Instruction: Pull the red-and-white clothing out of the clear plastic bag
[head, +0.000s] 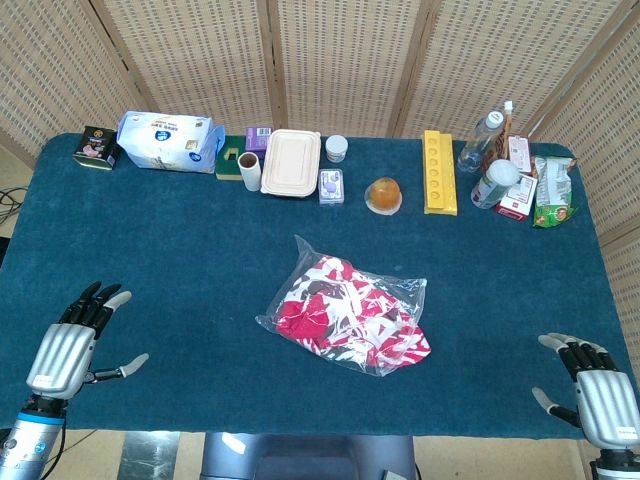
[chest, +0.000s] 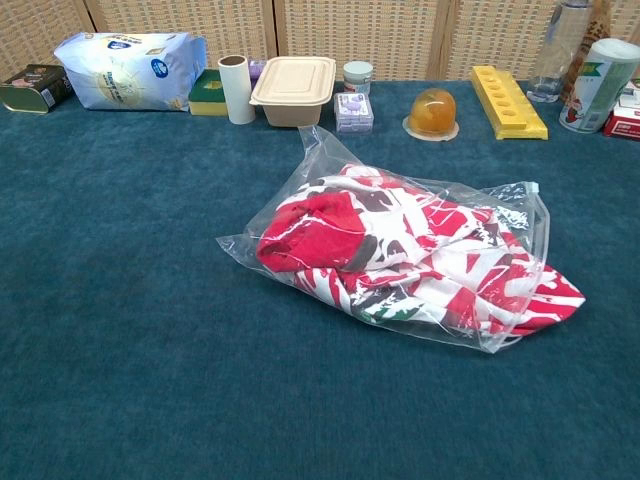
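Woven rattan screens stand behind a table (head: 150, 260) covered in dark teal cloth. From the head view, the clear plastic bag (head: 345, 307) lies near the middle of the table, and the red-and-white clothing (head: 350, 315) is bunched mostly inside it, its red, white and dark patches showing through the film. Along the far edge runs a row of goods: a blue-and-white packet (head: 167, 140), a closed beige lunch box (head: 291, 162), an orange jelly cup (head: 384, 194) and a yellow tray (head: 438, 171). The left hand (head: 75, 345) hovers at the near left corner, fingers spread and holding nothing; the right hand (head: 590, 390) hovers at the near right corner, likewise spread and empty, both well apart from the bag.

The chest view shows neither hand. Here the bag (chest: 330, 165) is seen close, crinkled and glossy, and the clothing (chest: 400, 255) fills most of it, its red-striped end sticking out past the right-hand edge of the bag. That edge is open. The lunch box (chest: 293, 90) keeps its lid on, so its contents are hidden.
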